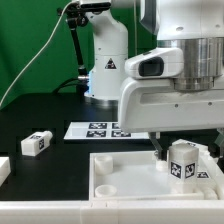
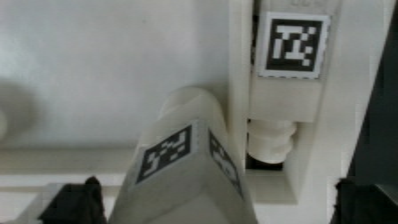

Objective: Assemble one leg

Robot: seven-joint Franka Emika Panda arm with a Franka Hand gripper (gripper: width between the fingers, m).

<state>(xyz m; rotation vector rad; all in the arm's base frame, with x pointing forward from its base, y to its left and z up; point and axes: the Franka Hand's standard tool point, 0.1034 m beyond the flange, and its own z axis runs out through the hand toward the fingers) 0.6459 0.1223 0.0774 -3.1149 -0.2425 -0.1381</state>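
Observation:
A white leg with black-and-white tags stands upright at the near corner of the large white panel, on the exterior view's right. My gripper hangs over it with its fingers spread on either side, a gap showing between them and the leg. In the wrist view the leg rises between the dark fingertips, and neither touches it. The gripper is open. A separate white part beside the panel's rim carries a tag, and a round socket lies beside the leg.
A second leg lies on the black table at the exterior view's left. Another white part shows at the left edge. The marker board lies behind the panel. The arm's base stands at the back.

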